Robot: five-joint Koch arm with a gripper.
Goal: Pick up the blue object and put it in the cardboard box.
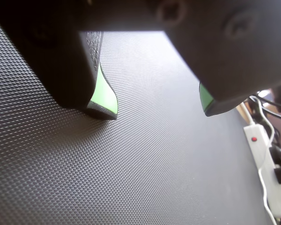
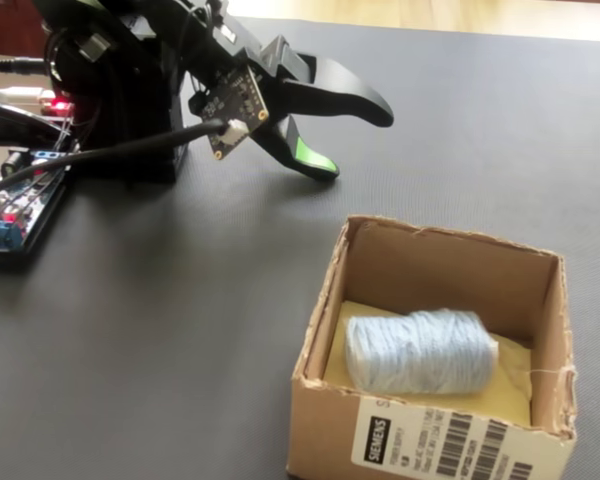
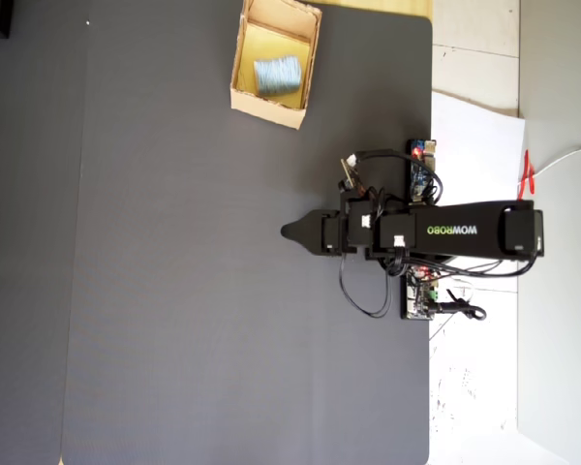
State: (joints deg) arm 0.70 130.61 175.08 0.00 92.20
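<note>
The blue object [image 2: 420,350], a pale ribbed roll, lies on its side on the yellowish floor of the cardboard box [image 2: 325,410]. The overhead view shows the same roll [image 3: 276,74] inside the box [image 3: 266,108] at the top of the dark mat. My gripper [image 2: 358,143] hangs low over the mat beyond the box, open, with nothing between its green-padded fingers. In the wrist view the gripper [image 1: 157,110] frames only bare textured mat. In the overhead view the gripper [image 3: 289,232] points left, well below the box.
The arm's base and circuit boards [image 2: 10,215] with red lights sit at the left of the fixed view. A white power strip [image 1: 260,150] with cables lies off the mat's edge. The mat [image 3: 174,291] extends wide to the left in the overhead view.
</note>
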